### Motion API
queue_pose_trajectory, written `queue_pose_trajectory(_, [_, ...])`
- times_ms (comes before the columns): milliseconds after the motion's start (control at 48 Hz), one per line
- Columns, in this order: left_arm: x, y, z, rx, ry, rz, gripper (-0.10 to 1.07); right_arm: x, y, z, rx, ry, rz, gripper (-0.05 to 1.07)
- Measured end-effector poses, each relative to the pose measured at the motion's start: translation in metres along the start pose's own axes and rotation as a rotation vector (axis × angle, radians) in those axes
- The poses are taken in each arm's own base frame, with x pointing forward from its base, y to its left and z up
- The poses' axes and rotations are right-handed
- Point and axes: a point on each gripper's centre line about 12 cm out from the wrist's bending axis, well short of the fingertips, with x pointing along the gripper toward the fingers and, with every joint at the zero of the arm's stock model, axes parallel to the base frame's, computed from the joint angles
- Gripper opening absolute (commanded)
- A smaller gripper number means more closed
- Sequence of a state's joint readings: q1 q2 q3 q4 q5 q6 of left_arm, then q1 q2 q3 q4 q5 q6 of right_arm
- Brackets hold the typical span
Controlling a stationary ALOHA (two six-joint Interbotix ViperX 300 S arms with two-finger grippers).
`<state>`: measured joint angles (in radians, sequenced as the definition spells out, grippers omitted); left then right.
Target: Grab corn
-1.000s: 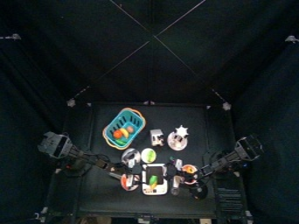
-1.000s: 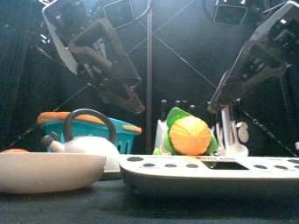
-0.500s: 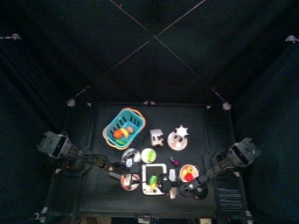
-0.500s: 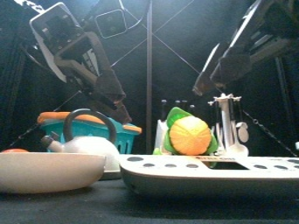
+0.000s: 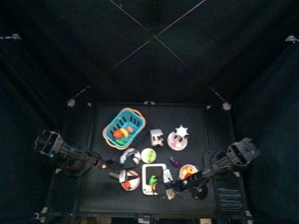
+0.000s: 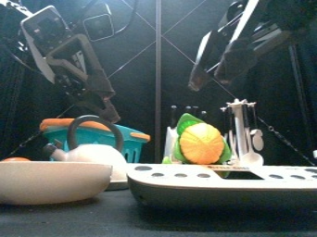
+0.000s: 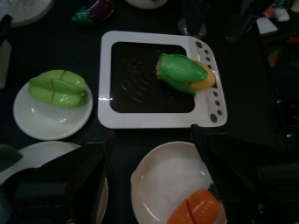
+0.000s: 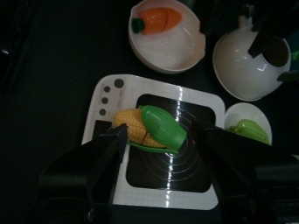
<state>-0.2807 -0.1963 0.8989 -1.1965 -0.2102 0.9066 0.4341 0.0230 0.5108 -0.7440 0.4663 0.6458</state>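
The corn (image 8: 138, 122), a small yellow cob with a green husk end, lies on the black inner face of a white tray (image 8: 112, 94). It also shows as the corn (image 7: 184, 72), the corn (image 6: 198, 143) and the corn (image 5: 153, 182). My right gripper (image 8: 162, 133) hangs open above it, one jaw on each side of the cob, not touching it. My left gripper (image 7: 155, 149) is open too, apart from the tray (image 7: 149, 119) and holding nothing.
A blue basket (image 5: 124, 125) stands at the back left. Around the tray are a white kettle (image 6: 89, 153), a white bowl (image 6: 50, 180), a bowl with an orange piece (image 8: 163, 22), a small plate with a green piece (image 7: 56, 87) and a white utensil stand.
The right gripper has shifted left, in over the tray and the corn. The left arm has drawn back to the left. In the front view both arms stand about as high as before.
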Motion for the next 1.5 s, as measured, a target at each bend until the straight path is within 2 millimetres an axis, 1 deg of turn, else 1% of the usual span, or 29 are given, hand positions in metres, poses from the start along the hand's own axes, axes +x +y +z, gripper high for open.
queue_pose_trajectory(146, [-0.006, 0.001, -0.001, -0.019, -0.012, 0.003, 1.01, 0.01, 0.002, -0.001, -0.031, 0.047, 0.051, 0.92])
queue_pose_trajectory(271, [-0.007, 0.002, -0.003, -0.022, -0.009, 0.007, 1.01, 0.018, 0.005, -0.003, -0.058, 0.086, 0.088, 0.92])
queue_pose_trajectory(375, [-0.007, 0.002, -0.003, -0.023, -0.011, 0.006, 1.01, 0.024, 0.004, -0.006, -0.091, 0.124, 0.097, 0.92])
queue_pose_trajectory(521, [-0.007, 0.003, -0.004, -0.024, -0.009, 0.007, 1.01, 0.029, -0.003, -0.006, -0.095, 0.152, 0.088, 0.92])
queue_pose_trajectory(667, [-0.007, 0.003, -0.005, -0.023, -0.005, 0.008, 1.01, 0.03, -0.006, -0.005, -0.099, 0.16, 0.082, 0.92])
queue_pose_trajectory(812, [-0.007, 0.004, -0.006, -0.025, -0.003, 0.01, 1.01, 0.031, -0.006, -0.006, -0.107, 0.167, 0.078, 0.92])
queue_pose_trajectory(1271, [-0.006, 0.003, -0.007, -0.021, 0.002, 0.01, 1.01, 0.051, -0.004, 0.001, -0.158, 0.175, 0.058, 0.92])
queue_pose_trajectory(1500, [-0.006, 0.003, -0.007, -0.023, 0.003, 0.011, 1.01, 0.054, -0.009, 0.003, -0.146, 0.173, 0.051, 0.92])
